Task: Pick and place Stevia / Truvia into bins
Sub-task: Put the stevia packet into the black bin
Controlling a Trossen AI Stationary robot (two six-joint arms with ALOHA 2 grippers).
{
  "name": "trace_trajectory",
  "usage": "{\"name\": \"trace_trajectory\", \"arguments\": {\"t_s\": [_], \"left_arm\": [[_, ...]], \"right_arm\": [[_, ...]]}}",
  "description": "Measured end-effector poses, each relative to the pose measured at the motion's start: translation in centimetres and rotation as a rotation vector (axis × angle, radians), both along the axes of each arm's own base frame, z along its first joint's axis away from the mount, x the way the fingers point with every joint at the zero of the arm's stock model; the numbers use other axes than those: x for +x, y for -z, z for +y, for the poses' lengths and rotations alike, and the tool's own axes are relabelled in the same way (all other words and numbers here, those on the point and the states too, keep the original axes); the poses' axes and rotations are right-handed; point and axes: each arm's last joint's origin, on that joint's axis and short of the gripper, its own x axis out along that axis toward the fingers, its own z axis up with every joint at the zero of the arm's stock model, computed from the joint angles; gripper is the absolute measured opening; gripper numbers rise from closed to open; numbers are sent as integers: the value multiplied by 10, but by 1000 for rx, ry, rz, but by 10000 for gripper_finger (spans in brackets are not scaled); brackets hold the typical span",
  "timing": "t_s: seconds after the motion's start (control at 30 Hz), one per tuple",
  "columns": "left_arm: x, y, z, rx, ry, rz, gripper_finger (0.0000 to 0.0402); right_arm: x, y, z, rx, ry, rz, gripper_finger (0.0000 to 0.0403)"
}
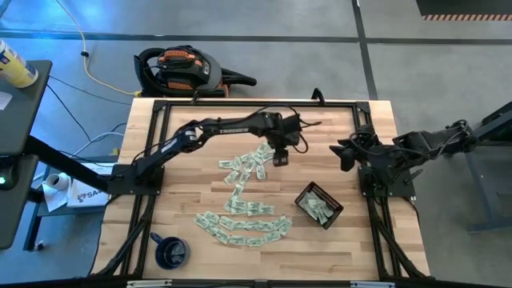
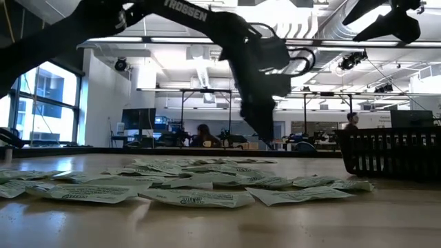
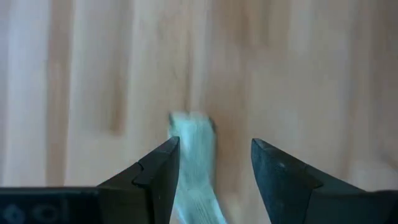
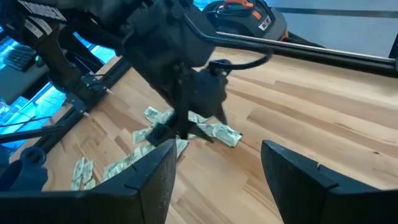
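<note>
Many pale green and white Stevia sachets point(image 1: 244, 204) lie flat and scattered across the middle of the wooden table, also seen as sachets point(image 2: 193, 186) in the low view. The black gridded bin point(image 1: 302, 198) stands right of them with several sachets inside. My left gripper point(image 1: 280, 160) hovers open, pointing steeply down, over the far right end of the scatter. One sachet point(image 3: 194, 155) lies on the wood below, between its fingers and close to one fingertip point(image 3: 163, 163). My right gripper point(image 1: 342, 152) waits open and raised near the right edge, with nothing between its fingers point(image 4: 217, 152).
A dark blue mug point(image 1: 170, 252) stands near the front left corner. A black frame point(image 1: 240, 102) runs around the table's edges. Bare wood point(image 1: 336, 128) lies between the two grippers. People sit at desks in the room beyond the far edge point(image 2: 204, 134).
</note>
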Motion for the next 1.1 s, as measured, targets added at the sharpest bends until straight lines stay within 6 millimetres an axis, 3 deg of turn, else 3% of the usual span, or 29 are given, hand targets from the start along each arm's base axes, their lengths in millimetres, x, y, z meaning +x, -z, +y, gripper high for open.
{"name": "trace_trajectory", "arguments": {"t_s": [0.13, 0.43, 0.57, 0.77, 0.93, 1.1], "left_arm": [[3, 24, 3, 7, -29, 50, 232], [3, 37, 11, 8, -67, 75, 225], [4, 37, 11, 17, -49, 67, 168], [5, 38, 10, 9, -68, 65, 35], [4, 22, -4, -63, -90, 47, 37], [9, -26, -48, -112, -3, -115, 54]], "right_arm": [[4, 1, 0, 6, 9, 11, 225], [12, 6, 3, 28, 2, 49, 225], [12, 7, 4, 39, 3, 51, 225], [12, 5, 7, 88, -55, 40, 225], [8, 4, 13, 103, -108, 27, 225], [5, 4, 15, 93, -133, 30, 225]]}}
